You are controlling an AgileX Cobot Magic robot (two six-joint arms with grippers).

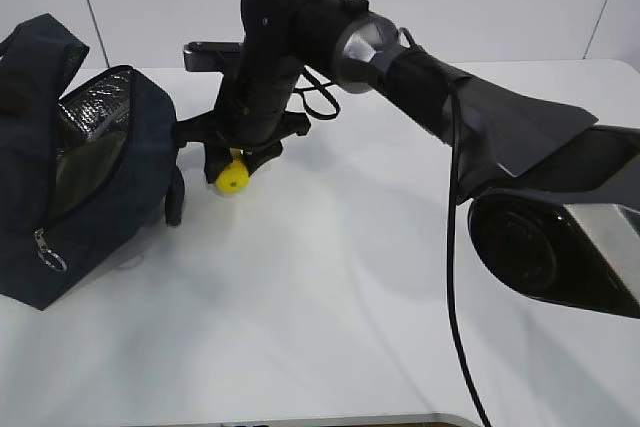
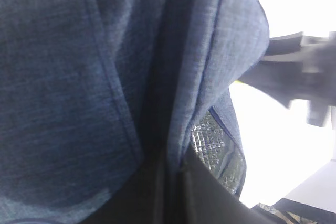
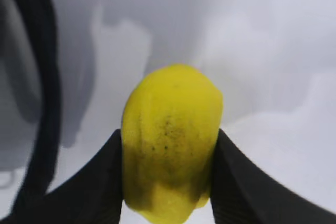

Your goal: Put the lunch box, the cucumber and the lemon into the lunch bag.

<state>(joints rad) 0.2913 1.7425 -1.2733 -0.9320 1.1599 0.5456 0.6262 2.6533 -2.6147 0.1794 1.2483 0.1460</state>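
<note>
R gripper [image 3: 168, 182] closed onto lemon [image 3: 170, 140], both fingers touching its sides; lemon at desk [image 1: 350, 277] level just beside lunch bag [image 1: 110, 177]. Bag open, silver lining showing. L gripper not visible; reads as shut, pressed at bag fabric. Lunch box, cucumber not seen, likely inside already. Left: lemon into bag.

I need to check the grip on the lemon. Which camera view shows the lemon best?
The right wrist view: the lemon fills the middle of the picture, with a dark jaw against each side. The exterior view shows it small and partly hidden under the right gripper beside the lunch bag. The left wrist view shows mostly bag fabric.
</note>
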